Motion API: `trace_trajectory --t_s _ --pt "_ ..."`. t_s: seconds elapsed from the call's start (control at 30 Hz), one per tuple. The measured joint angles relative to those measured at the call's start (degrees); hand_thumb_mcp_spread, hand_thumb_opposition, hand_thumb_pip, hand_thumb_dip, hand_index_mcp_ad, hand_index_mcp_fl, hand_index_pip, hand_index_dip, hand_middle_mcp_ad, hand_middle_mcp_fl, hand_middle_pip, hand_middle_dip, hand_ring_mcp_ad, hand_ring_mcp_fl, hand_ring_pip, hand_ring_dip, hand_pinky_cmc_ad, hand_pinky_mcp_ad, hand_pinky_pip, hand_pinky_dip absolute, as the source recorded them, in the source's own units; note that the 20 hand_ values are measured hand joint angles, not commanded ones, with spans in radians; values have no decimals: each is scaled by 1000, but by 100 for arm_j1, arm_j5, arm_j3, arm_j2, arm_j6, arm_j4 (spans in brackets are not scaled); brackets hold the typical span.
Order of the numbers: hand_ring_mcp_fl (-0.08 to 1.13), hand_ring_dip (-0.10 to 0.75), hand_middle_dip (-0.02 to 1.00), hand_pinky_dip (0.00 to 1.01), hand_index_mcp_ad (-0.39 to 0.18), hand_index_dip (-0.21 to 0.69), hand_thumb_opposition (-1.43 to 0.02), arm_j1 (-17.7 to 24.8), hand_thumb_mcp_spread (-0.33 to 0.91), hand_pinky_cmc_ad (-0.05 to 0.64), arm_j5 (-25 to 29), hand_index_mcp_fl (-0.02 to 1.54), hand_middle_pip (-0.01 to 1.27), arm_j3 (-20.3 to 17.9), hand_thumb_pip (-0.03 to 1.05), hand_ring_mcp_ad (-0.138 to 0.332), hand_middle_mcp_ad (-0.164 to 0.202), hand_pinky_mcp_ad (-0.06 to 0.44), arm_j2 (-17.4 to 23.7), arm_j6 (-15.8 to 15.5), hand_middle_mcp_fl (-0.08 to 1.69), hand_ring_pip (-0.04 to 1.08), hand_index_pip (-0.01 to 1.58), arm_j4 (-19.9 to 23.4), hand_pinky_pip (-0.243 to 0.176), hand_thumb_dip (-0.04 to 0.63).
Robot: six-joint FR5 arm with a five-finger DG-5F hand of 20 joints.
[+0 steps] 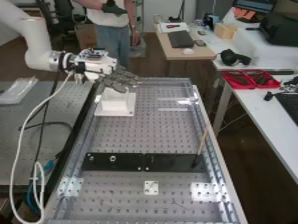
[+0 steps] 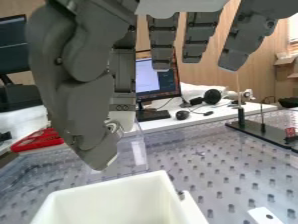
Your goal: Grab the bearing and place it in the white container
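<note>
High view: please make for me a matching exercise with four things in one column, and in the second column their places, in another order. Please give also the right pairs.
Things:
1. White container
2. Black strip
3. Red trays
4. Hand

Places in the high view:
A. On the white desk at the right
B. At the end of the white arm
C. At the far part of the perforated board
D. Across the near part of the perforated board

Right pairs: 1-C, 2-D, 3-A, 4-B
</note>
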Motion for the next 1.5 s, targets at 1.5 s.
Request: trace_trajectory --t_s 1.5 --pt "17 51 175 197 -168 175 -805 259 363 347 742 24 141 243 609 115 66 265 -50 590 24 91 1012 -934 -75 283"
